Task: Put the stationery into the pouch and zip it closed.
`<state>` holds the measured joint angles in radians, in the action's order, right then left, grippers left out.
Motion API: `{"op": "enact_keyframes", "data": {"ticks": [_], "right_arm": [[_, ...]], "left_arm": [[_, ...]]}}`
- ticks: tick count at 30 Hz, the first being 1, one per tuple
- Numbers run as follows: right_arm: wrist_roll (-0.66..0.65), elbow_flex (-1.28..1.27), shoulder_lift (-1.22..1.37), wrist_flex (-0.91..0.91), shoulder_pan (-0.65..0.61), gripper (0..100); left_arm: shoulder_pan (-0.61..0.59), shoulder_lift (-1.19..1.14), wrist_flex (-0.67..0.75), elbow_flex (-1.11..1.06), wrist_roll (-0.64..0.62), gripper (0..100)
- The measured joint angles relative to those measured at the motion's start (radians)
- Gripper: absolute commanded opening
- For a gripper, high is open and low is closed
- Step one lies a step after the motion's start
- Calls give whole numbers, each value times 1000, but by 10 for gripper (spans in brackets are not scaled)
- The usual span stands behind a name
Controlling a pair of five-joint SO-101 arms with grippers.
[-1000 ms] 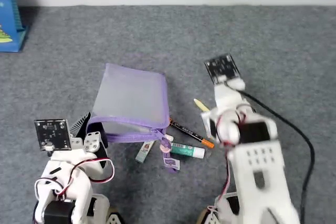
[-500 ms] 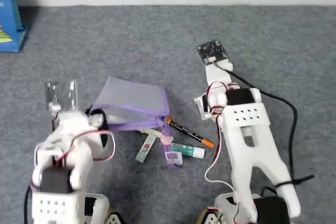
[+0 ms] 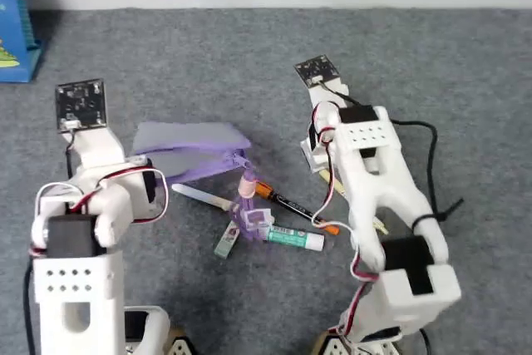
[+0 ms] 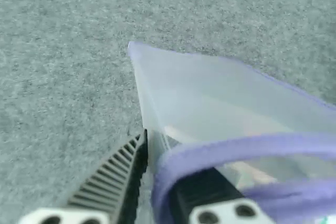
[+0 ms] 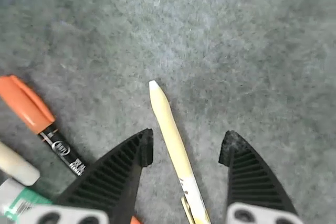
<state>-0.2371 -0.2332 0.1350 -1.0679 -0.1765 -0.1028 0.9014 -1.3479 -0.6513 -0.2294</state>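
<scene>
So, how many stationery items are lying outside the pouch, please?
5: white pen beside the pouch; eraser-like block, glue stick and orange-capped marker clustered nearby; cream pen inside the open right hand. Others may be hidden.

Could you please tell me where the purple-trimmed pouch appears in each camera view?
High view: the pouch lies left of centre, its open edge facing the picture's lower edge.
Left wrist view: the pouch is close up, across the middle and right.
Shared landmark: the purple zip band along its open edge, also in the left wrist view.
</scene>
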Motion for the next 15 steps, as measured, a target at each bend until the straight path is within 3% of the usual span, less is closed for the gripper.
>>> {"op": "enact_keyframes", "data": {"ticks": [5, 15], "right_arm": [[0, 25, 55, 0, 0, 204], [-3, 26, 86, 6, -35, 204]], "left_arm": [[2, 2, -107, 97, 0, 12], [2, 2, -110, 97, 0, 12]]}}
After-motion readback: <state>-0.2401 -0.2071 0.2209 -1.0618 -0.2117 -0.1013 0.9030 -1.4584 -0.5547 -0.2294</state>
